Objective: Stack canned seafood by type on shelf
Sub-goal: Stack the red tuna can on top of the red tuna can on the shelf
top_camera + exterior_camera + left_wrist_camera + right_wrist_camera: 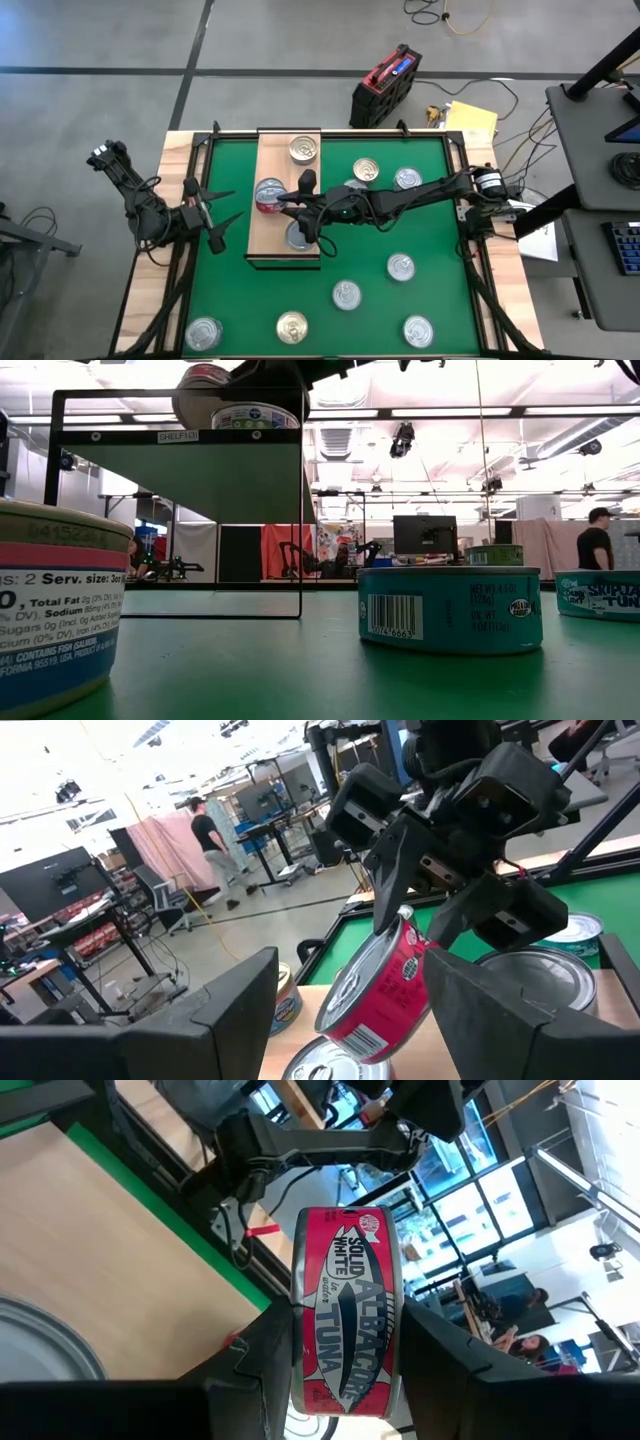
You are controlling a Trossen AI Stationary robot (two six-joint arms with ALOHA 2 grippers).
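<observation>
The shelf (276, 140) is a light wooden board raised on a black frame (175, 435) over the green mat. On it stand a gold-lidded can (303, 149), a silver-lidded can (268, 187) and a third can (298, 236) partly under my right arm. My right gripper (282, 203) reaches in from the table's right and is shut on a red tuna can (345, 1315), tilted just above the silver-lidded can (320, 1065). Whether the two cans touch, I cannot tell. My left gripper (215, 205) waits open beside the shelf's left edge, empty. My right gripper pinches the red tuna can between its two fingers, one on the silver lid (385, 945) and one on the opposite flat face. The fingers come level from the table's right. The can sits on edge, tilted, its label wall (345, 1380) facing back toward the wrist.
Several more cans lie on the green mat (230, 290), to the right of the shelf (365, 170) and along the near side (346, 294) (292, 326) (204, 333). A red and black case (385, 85) sits on the floor beyond the far edge. A person (597, 540) stands far off in the room.
</observation>
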